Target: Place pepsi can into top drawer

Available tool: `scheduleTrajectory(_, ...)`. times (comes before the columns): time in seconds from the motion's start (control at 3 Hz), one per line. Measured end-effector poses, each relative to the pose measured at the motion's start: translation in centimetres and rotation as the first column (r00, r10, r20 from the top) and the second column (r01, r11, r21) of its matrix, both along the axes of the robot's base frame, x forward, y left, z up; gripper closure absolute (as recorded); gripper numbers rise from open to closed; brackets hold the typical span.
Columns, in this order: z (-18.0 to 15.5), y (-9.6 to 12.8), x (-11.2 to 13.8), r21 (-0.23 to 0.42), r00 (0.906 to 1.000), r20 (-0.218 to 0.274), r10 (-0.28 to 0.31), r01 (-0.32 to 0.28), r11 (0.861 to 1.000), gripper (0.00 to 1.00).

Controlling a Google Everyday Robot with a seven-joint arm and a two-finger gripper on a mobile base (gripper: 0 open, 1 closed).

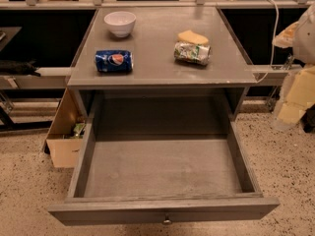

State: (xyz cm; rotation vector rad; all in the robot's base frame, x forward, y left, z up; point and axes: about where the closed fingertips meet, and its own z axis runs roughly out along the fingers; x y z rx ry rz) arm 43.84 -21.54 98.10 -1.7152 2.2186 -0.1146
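Landmark: pepsi can point(113, 61), lying on its side on the grey counter point(157, 75), logo facing up, near the counter's left front part.
Top drawer point(162, 211): pulled fully out below and in front of the pepsi can; its grey floor is bare and its small round knob shows at the middle of the front panel.
Gripper point(301, 38): only pale parts of the robot show at the right edge, well to the right of the pepsi can and beyond the counter's right rim; whether the fingers are wide or narrow I cannot tell.
White bowl point(120, 23): upright, behind the pepsi can and slightly right of it, apart from it.
Green-and-white can point(192, 52): on its side, well to the right of the pepsi can, dented.
Yellow sponge point(193, 37): just behind the green-and-white can, touching or nearly touching it.
Cardboard box point(64, 136): on the floor, below and left of the pepsi can, beside the cabinet.
Step in hand: by my judgement the approach; the pepsi can is not yet grasped and the drawer already stands open.
Next move calls for: reaching left across the counter past the green-and-white can, closing on the pepsi can across its round body, then lifting it forward over the counter edge and lowering it into the drawer.
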Motion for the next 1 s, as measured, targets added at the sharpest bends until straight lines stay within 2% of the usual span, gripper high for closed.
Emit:
scheduleTrajectory(0.33, 0.1, 0.1, 0.1, 0.001, 1.0000, 0.004, 0.001, -0.001, 1.000, 0.00)
scheduleTrajectory(0.67, -0.1, 2.1, 2.8, 0.045, 0.9979, 0.036, 0.054, -0.056, 0.997, 0.00)
scheduleTrajectory(1.0, -1.1, 6.4, 6.7, 0.119, 0.9876, 0.060, 0.145, -0.151, 0.981, 0.00)
